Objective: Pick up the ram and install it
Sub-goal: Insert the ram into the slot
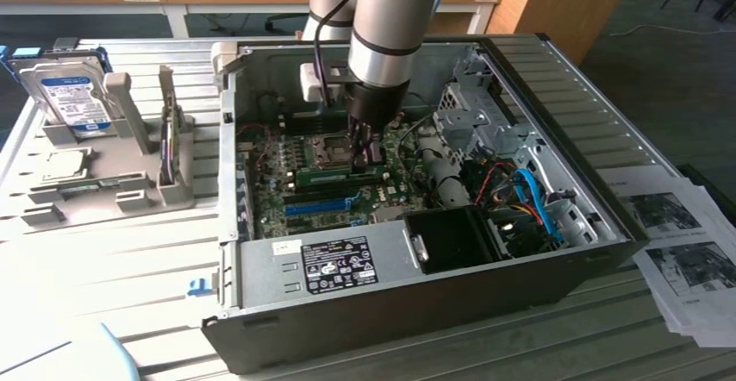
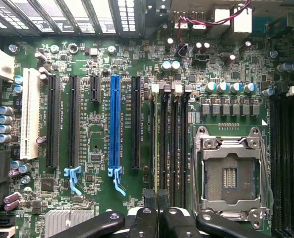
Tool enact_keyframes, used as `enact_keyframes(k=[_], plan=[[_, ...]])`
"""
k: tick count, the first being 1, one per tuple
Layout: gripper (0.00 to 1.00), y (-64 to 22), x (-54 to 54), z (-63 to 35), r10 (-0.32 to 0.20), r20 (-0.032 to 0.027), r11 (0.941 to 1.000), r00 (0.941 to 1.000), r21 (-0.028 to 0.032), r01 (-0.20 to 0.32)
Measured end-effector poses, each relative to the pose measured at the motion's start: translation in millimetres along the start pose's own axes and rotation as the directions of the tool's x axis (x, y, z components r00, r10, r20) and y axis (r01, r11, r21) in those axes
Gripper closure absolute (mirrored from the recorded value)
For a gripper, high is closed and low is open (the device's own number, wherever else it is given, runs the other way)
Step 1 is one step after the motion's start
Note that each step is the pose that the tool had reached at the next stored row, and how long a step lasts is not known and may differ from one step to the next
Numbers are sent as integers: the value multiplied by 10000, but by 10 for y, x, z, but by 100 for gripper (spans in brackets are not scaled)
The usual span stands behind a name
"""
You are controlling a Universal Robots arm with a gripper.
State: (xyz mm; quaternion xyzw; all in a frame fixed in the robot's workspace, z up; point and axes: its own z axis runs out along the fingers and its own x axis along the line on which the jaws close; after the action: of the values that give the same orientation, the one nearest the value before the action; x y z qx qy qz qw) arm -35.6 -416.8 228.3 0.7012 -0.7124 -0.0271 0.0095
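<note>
A slatted metal table (image 1: 127,252) is carrying an open computer case (image 1: 380,286) lying on its side, with desks running along the back of the room. On the exterior view's left, a grey holder (image 1: 103,187) is keeping a hard drive (image 1: 67,96) with a blue-white label standing upright. Printed sheets (image 1: 678,252) are lying on the exterior view's right, beside the case.

The arm (image 1: 385,28) is reaching down into the case over the motherboard (image 1: 345,217). The gripper (image 1: 371,159) is hanging low beside the processor socket (image 1: 333,150), its fingers (image 2: 149,203) pressed together with no gap showing between them.

The ram (image 1: 340,175) is standing on edge on the motherboard, just under the gripper and between the socket and the long blue slot (image 1: 316,206). The fingertips are sitting at the end of the stick nearer the exterior view's right; whether they are touching it cannot be told.

In the wrist view the closed fingertips are hovering at one end of the dark memory slots (image 2: 172,144), with the blue slot (image 2: 114,129) and a white slot (image 2: 30,119) lying parallel farther across the board, and the open socket (image 2: 231,173) lying on the slots' other side
</note>
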Motion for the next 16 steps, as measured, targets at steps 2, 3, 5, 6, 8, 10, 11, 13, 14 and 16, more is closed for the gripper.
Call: enact_keyframes(k=[2,3,5,6,8,10,11,13,14,16], plan=[[89,0,0,6,0,1,10000,10000,11,0],[89,-1,0,10,-1,2,10000,10000,17,1],[89,-1,1,17,-2,-1,10000,10000,30,2],[89,-1,1,20,-1,0,10000,10000,37,1],[89,-1,1,22,-1,-1,10000,10000,42,1],[89,-1,0,24,-1,2,10000,10000,43,1],[89,-1,0,24,-2,2,10000,10000,43,2],[89,-2,0,24,-2,2,10000,10000,44,2],[89,-2,0,24,-2,2,10000,10000,44,2],[89,-2,0,24,-2,3,10000,10000,44,2]])
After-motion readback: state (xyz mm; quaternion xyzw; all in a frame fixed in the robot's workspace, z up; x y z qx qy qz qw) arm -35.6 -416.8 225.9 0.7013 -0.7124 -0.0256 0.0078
